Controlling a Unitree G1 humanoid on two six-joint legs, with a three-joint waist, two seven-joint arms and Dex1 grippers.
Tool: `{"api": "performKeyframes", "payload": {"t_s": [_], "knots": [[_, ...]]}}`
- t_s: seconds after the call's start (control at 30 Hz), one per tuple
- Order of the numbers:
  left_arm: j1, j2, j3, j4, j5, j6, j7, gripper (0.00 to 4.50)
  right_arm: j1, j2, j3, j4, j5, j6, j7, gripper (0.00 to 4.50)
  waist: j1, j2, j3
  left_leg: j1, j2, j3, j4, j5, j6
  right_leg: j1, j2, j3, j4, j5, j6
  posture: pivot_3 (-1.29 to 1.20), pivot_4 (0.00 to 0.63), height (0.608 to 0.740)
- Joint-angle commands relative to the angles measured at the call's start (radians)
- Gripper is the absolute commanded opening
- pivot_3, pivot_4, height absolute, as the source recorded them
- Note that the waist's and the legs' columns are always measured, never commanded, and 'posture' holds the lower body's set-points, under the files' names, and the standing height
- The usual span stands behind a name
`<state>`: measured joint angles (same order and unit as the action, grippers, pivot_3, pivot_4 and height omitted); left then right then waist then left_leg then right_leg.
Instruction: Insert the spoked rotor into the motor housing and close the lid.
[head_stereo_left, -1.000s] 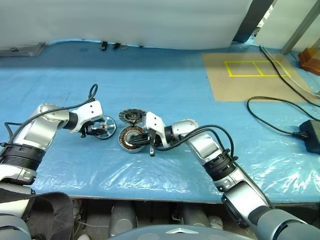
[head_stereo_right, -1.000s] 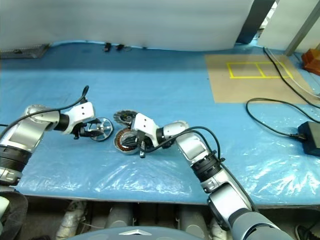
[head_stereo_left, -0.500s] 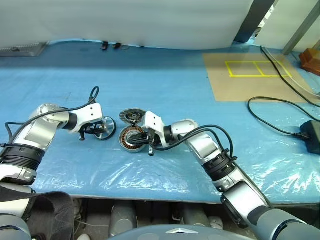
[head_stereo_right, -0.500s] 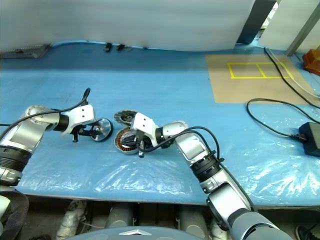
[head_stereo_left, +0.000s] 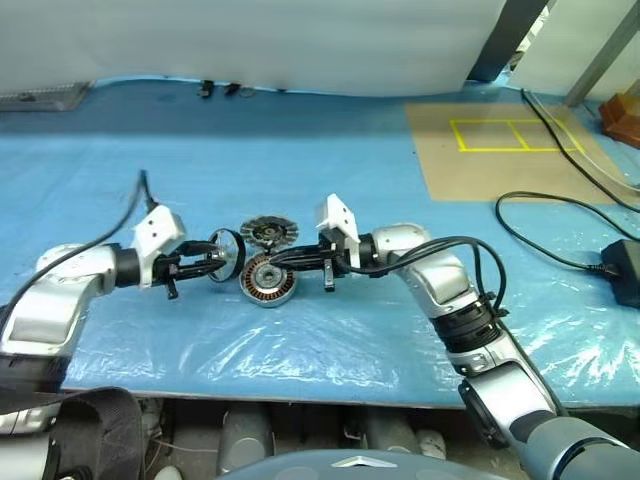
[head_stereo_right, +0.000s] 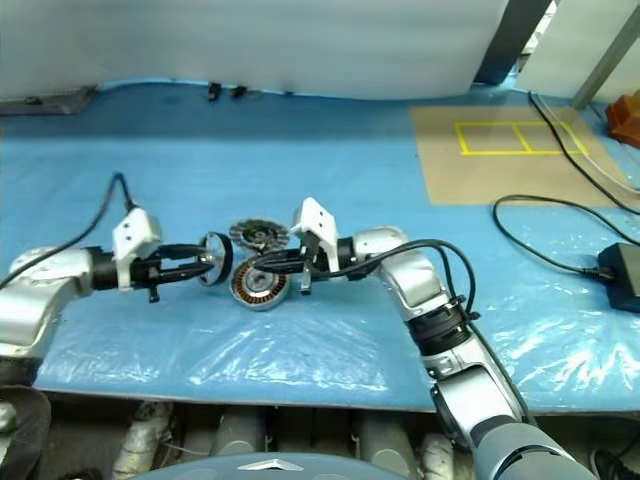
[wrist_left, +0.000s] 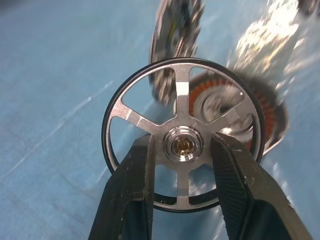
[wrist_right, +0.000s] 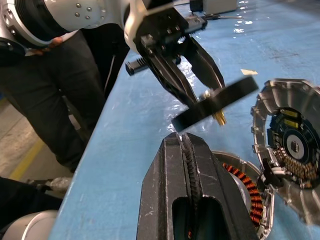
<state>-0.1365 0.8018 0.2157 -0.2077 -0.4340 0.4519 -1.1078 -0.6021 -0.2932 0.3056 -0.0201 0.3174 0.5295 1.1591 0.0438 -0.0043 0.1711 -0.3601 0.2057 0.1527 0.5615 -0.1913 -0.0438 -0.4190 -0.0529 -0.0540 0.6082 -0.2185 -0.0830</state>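
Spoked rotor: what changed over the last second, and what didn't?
The left end effector, gripping the spoked rotor, lifted it off the blue table cover, turned it on edge and brought it right, close beside the motor housing. The right end effector, shut, rose and its arm swung right; its tips now sit over the housing. Unchanged: the housing and the lid lie where they were.

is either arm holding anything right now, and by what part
The left end effector holds the spoked rotor, one finger on each side of its silver hub. The right end effector is shut and holds nothing, poised over the motor housing.
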Motion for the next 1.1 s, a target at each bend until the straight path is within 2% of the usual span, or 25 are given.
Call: {"api": "performKeyframes", "payload": {"t_s": [0.03,0.17,0.43,0.6,0.87,1.1], "knots": [[0.059,-0.011,0.095,-0.136,-0.114,0.069,0.044,1.29,0.008,-0.031,-0.009,-0.039,0.037,-0.001,0.037,0.0,0.0,0.0,0.0,0.0,0.0,0.001,0.0,0.0,0.0,0.0,0.0,0.0,0.0,0.0,0.0,0.0,0.15,0.74],[0.097,-0.026,0.069,-0.18,-0.111,0.068,0.088,1.29,-0.002,-0.055,0.006,-0.005,0.017,-0.034,0.052,0.0,0.001,0.0,0.0,0.001,0.0,0.002,0.001,0.0,0.001,0.0,0.0,0.0,0.0,0.0,0.0,0.0,0.15,0.74],[0.022,-0.097,-0.051,-0.137,-0.074,0.015,0.139,1.29,-0.014,-0.06,0.002,0.051,-0.011,-0.08,0.024,0.0,0.001,0.0,0.0,0.0,0.0,0.002,0.001,0.0,0.001,0.0,0.0,0.0,0.0,0.0,0.0,0.0,0.15,0.74],[0.0,-0.088,-0.117,-0.101,-0.024,-0.009,0.132,1.29,-0.003,-0.067,-0.001,0.058,-0.02,-0.098,0.012,0.0,-0.003,0.0,0.0,0.0,0.0,0.001,0.001,0.0,0.001,0.0,0.001,0.0,0.0,0.0,0.0,0.0,0.15,0.74],[0.009,-0.068,-0.144,-0.089,0.019,-0.01,0.139,1.29,0.001,-0.072,0.006,0.066,-0.028,-0.113,0.006,0.0,0.0,0.0,0.0,0.0,0.0,0.001,0.002,0.0,0.001,0.0,0.001,0.0,0.001,0.0,0.0,0.0,0.15,0.74],[0.008,-0.087,-0.174,-0.102,0.025,0.007,0.157,1.29,-0.005,-0.065,0.01,0.085,-0.041,-0.127,0.008,0.0,0.0,0.0,0.0,0.0,0.0,0.001,0.002,0.0,0.001,0.0,0.001,0.0,0.001,0.0,0.0,0.0,0.15,0.74]]}}
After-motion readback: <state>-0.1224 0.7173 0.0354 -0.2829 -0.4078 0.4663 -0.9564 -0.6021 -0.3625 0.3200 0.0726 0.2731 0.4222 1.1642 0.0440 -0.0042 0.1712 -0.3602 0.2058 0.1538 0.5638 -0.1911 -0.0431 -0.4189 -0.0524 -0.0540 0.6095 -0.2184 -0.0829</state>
